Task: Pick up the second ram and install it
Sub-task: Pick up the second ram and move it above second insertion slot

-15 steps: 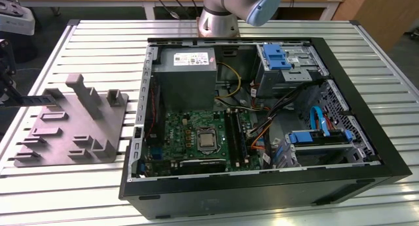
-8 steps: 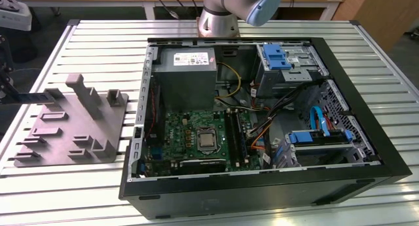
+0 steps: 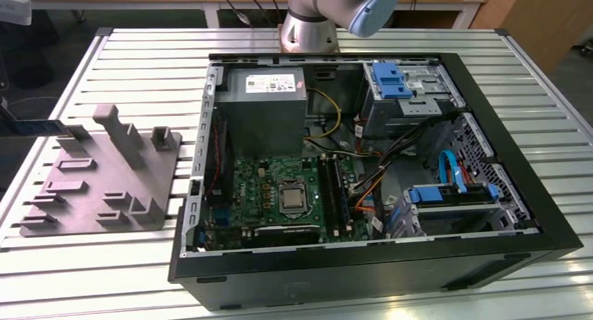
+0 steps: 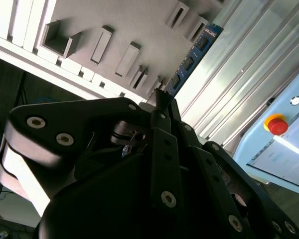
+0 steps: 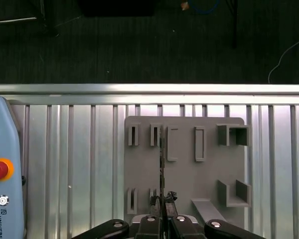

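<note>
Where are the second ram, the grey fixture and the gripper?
second ram [image 4: 192,59]: second wrist view, blue board mid-length
grey fixture [image 3: 88,202]: exterior view, flat base
gripper [image 5: 162,198]: first wrist view, between its fingertips

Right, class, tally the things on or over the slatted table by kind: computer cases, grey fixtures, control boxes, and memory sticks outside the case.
computer case: 1
grey fixture: 1
control box with a red button: 1
memory stick, held in the gripper: 1
Total: 4
</note>
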Robot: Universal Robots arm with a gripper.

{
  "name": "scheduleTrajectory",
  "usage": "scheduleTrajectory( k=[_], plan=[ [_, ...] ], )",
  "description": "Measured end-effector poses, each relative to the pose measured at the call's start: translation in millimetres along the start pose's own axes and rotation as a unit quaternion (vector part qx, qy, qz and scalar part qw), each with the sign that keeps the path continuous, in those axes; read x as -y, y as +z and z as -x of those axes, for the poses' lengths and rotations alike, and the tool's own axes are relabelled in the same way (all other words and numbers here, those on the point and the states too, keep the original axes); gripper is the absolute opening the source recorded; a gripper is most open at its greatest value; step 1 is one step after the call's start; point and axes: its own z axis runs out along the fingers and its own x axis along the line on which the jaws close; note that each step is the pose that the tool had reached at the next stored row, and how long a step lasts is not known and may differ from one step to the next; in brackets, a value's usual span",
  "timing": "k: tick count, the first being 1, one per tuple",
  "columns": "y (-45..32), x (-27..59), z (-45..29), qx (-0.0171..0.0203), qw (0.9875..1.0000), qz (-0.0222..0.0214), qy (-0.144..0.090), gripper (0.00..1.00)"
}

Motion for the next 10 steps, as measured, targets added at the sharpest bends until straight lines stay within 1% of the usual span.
scheduleTrajectory(
  k=[10],
  plan=[
    [-12.1, -0.4, 0.0, 0.0016, 1.0, 0.0001, 0.0, 0.14]
  ],
)
